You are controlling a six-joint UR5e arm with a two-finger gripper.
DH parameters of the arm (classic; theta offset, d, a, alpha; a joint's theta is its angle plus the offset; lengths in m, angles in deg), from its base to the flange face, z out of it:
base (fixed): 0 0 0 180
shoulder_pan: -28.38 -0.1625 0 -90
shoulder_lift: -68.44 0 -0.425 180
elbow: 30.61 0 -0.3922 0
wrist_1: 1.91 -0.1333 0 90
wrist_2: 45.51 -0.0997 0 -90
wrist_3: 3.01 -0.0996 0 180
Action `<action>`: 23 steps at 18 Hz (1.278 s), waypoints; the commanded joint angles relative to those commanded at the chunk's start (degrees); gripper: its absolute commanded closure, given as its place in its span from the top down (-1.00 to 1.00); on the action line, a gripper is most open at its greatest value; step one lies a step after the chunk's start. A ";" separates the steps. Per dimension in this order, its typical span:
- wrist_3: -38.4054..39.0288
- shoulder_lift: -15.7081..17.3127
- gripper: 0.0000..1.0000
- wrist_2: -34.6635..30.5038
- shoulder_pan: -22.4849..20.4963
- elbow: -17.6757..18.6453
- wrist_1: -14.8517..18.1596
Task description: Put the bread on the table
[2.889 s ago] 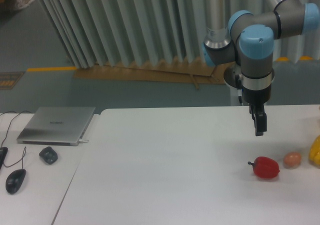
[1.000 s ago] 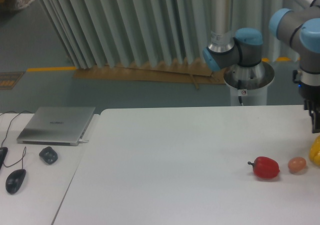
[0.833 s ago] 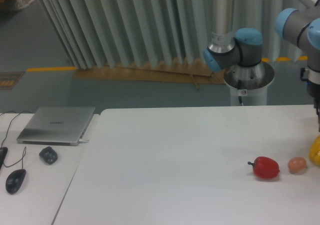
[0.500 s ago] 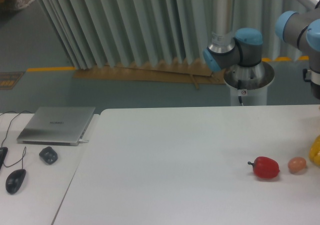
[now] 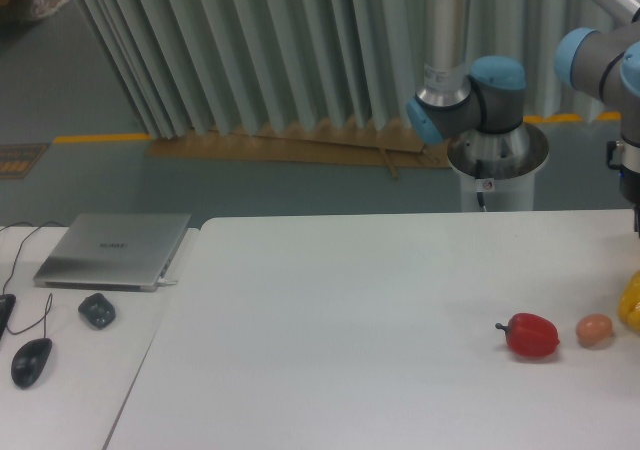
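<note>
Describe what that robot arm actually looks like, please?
The arm is built from smooth silver-grey tubes joined by rounded light-blue caps. It stands on a round grey base bearing a small white sticker. At the right edge, a black wrist section runs out of frame, so the gripper is unseen.

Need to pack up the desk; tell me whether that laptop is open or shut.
Shut: the laptop lies flat on the desk, lid down, no screen showing.

Robot arm (image 5: pixel 470 80): silver-grey tubular links are joined by grey housings capped in light blue. A small red-marked label is seen on the round metallic base (image 5: pixel 497 155).
</note>
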 joint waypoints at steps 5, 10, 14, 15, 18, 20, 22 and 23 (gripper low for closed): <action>-0.35 -0.44 1.00 -0.44 -1.14 0.44 -0.17; -18.81 -0.53 1.00 -1.06 -8.16 0.44 -0.09; -20.47 -0.79 1.00 -0.44 -10.63 0.62 0.26; -22.22 -1.14 1.00 -0.61 -10.90 0.70 0.35; -23.99 -1.84 1.00 -0.62 -12.12 1.05 2.36; -24.08 -2.90 1.00 -0.70 -13.35 1.76 2.55; -24.08 -3.95 1.00 -0.35 -14.85 2.02 3.77; -23.73 -4.30 1.00 0.08 -15.29 1.94 4.65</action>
